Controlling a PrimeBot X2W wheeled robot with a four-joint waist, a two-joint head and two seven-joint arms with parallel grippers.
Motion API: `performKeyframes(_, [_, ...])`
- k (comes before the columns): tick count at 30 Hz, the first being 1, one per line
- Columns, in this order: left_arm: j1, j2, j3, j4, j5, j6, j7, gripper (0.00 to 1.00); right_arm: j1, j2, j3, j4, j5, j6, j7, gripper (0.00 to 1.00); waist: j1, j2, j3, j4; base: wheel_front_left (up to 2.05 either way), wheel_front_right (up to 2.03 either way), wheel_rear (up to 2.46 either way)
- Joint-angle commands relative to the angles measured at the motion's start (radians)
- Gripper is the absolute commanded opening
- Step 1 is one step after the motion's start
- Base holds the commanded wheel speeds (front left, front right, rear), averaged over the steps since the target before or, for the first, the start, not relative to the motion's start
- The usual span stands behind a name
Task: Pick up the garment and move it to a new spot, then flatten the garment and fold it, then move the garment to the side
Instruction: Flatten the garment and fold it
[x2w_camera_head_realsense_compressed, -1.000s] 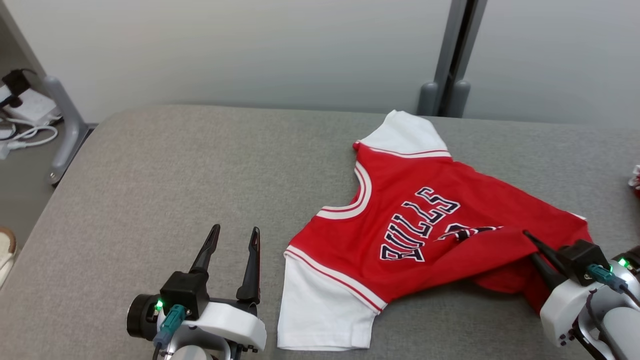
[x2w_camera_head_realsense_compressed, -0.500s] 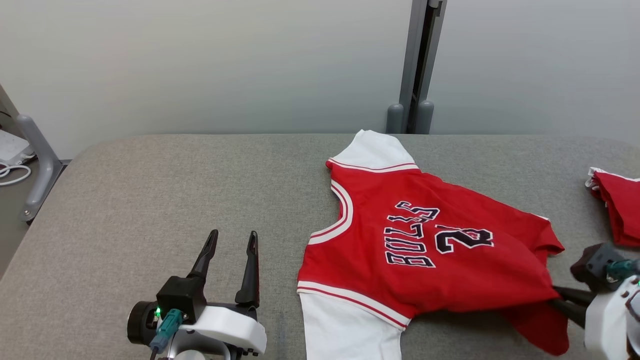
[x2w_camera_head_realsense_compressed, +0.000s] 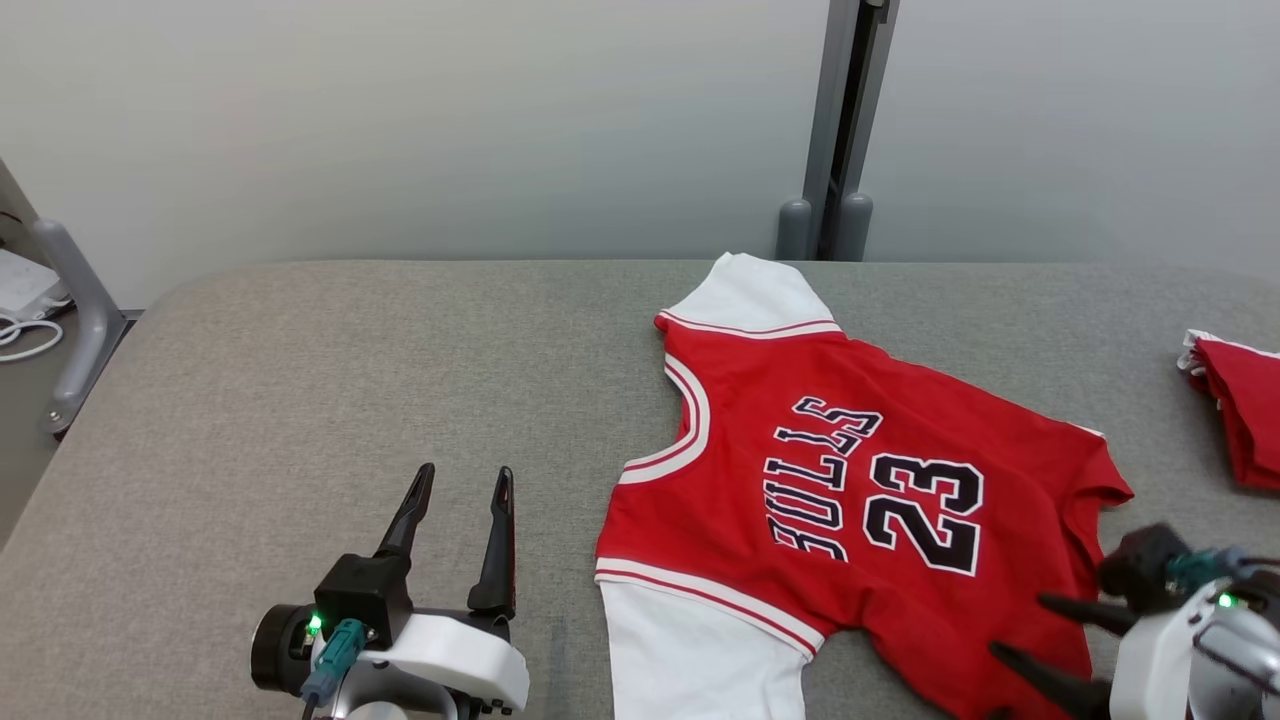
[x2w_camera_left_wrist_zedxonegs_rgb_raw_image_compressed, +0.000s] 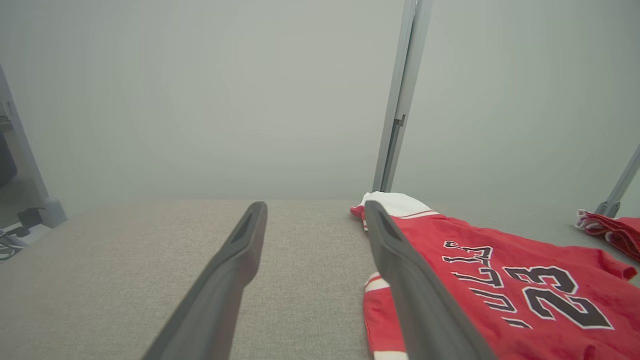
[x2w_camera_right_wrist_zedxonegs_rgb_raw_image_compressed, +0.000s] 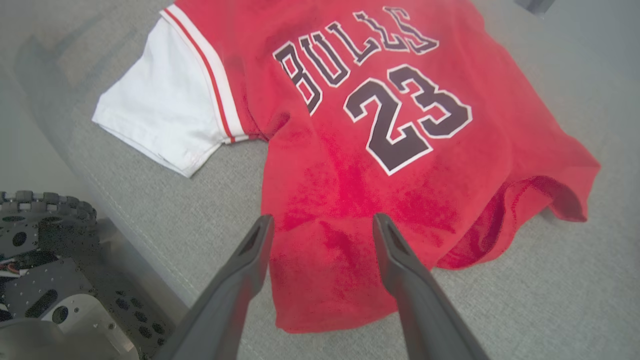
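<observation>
We are looking down at a grey fabric tabletop (x2w_camera_head_realsense_compressed: 300, 380) where a red shirt (x2w_camera_head_realsense_compressed: 850, 480) with white sleeves is lying spread out, right of the middle, its printed side reading "BULLS 23" facing up. Its neck is pointing toward our left and its hem toward our right, and the near sleeve is stopping short of the front edge of the tabletop. It is lying this way, we judge, because it is sitting in its new spot and waiting to be smoothed. Most of the cloth is resting flat, but the far corner of the hem is curling up in a loose fold, clearest in the right wrist view. Our right jaws are standing wide apart, released, low over the near corner of the hem, one finger to each side of a patch of red cloth. Nothing is pinched between them, and we cannot tell whether the tips are brushing the fabric. Our left jaws are also gaping wide and gripping nothing, hovering over bare tabletop near the neck and the near sleeve, which is probably placing them ready to take the shoulder end when flattening begins. A second red cloth (x2w_camera_head_realsense_compressed: 1235, 420) is lying at the far right edge, well apart from the shirt, and a grey metal post (x2w_camera_head_realsense_compressed: 835, 120) is rising behind the tabletop against a pale wall.
</observation>
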Motion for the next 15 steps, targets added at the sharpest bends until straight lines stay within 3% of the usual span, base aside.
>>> performKeyframes(1, [-0.002,0.004,0.006,0.002,0.007,-0.003,-0.005,1.00,-0.010,0.013,-0.027,0.005,0.022,0.000,-0.043,1.00,0.0000,-0.0001,0.003,-0.006,0.00,0.00,0.00])
performKeyframes(8, [-0.016,0.004,0.006,0.001,0.014,-0.006,-0.005,1.00,-0.006,0.079,-0.182,0.083,0.051,0.000,-0.261,1.00,0.0000,-0.0001,0.014,-0.033,0.00,0.00,0.00])
performKeyframes(15, [-0.027,0.004,-0.005,0.030,0.001,-0.016,-0.005,1.00,0.051,0.229,-0.372,0.260,-0.007,0.000,-0.447,1.00,0.0000,-0.0001,0.024,-0.060,0.00,0.00,0.00])
